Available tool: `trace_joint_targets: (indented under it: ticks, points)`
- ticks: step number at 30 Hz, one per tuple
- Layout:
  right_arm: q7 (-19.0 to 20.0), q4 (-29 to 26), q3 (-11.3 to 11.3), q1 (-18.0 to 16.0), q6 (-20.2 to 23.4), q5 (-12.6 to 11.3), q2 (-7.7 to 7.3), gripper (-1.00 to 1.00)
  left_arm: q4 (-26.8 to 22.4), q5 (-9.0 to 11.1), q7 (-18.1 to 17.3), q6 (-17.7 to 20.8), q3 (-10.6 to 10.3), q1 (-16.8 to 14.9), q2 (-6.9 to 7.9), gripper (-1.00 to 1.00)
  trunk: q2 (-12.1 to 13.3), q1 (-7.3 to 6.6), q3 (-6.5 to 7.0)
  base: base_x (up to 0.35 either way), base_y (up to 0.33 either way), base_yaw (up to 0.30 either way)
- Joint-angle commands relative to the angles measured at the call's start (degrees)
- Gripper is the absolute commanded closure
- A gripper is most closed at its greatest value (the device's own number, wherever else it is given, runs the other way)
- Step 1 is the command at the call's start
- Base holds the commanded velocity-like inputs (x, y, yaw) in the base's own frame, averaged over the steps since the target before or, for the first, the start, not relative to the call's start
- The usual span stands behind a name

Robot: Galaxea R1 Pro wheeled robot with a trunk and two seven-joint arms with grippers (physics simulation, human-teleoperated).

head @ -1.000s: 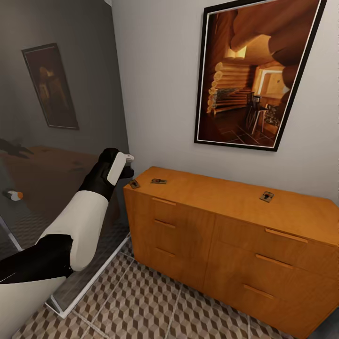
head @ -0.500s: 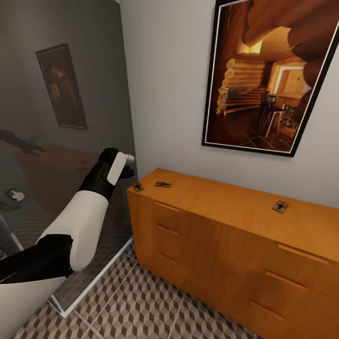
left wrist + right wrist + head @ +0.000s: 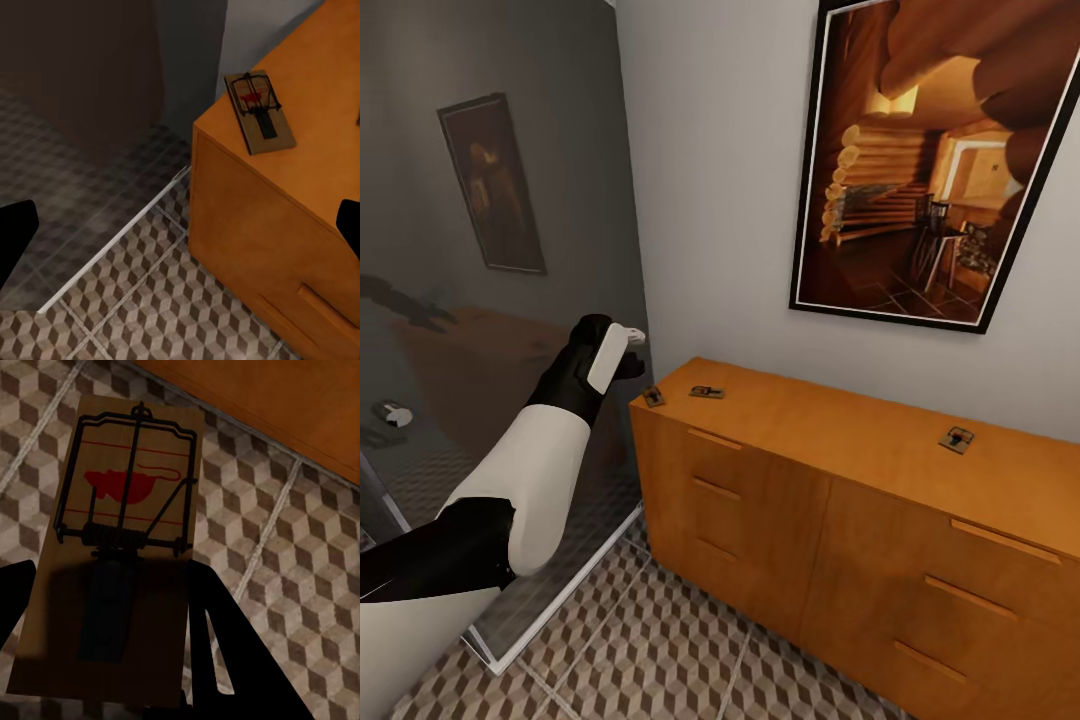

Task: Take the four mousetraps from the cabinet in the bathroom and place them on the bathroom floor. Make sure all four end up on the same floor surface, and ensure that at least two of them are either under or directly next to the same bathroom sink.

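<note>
Three mousetraps lie on top of the orange-brown cabinet (image 3: 840, 500): one at its left corner (image 3: 653, 397), one beside it (image 3: 706, 391), one further right (image 3: 956, 439). My left gripper (image 3: 622, 345) hangs open just left of that corner; the left wrist view has the corner mousetrap (image 3: 259, 111) ahead of the spread fingers (image 3: 15, 232). In the right wrist view my right gripper (image 3: 112, 607) is shut on a fourth mousetrap (image 3: 127, 510), held over the cube-patterned bathroom floor (image 3: 300, 532) near the cabinet's base. The sink is out of view.
A dark glass shower wall (image 3: 490, 300) stands left of the cabinet, with a pale threshold strip (image 3: 550, 600) on the floor (image 3: 660, 640). A framed painting (image 3: 930, 160) hangs above the cabinet. The left arm (image 3: 530, 480) crosses the lower left.
Between one second and half a second ago the head camera shifted, sliding the cabinet and painting in the picture. Since then nothing has moved; both arms hold still.
</note>
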Motion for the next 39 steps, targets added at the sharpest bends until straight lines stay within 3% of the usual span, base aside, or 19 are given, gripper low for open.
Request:
trace_joint_targets:
  ticks: [1, 15, 39]
  points:
    - [-0.1, 0.1, 0.2, 0.0, -0.2, 0.0, 0.01, 1.00, 0.0, 0.6, 0.5, 0.1, 0.2, 0.0, -0.05, -1.00, 0.0, 0.00, -0.06, 0.000, 0.000, 0.000]
    - [-0.1, 0.1, 0.2, 0.0, -0.2, 0.0, 0.01, 1.00, -0.1, 0.6, 0.5, 0.1, 0.1, 0.0, -0.13, -1.00, 0.0, 0.00, -0.06, 0.104, -0.099, 0.000]
    - [0.0, 0.1, 0.2, 0.0, -0.1, 0.0, 0.10, 1.00, 0.4, 0.8, 0.3, 0.2, 0.1, 0.0, -0.13, -1.00, 0.0, 0.00, -0.08, 0.027, -0.004, 0.000]
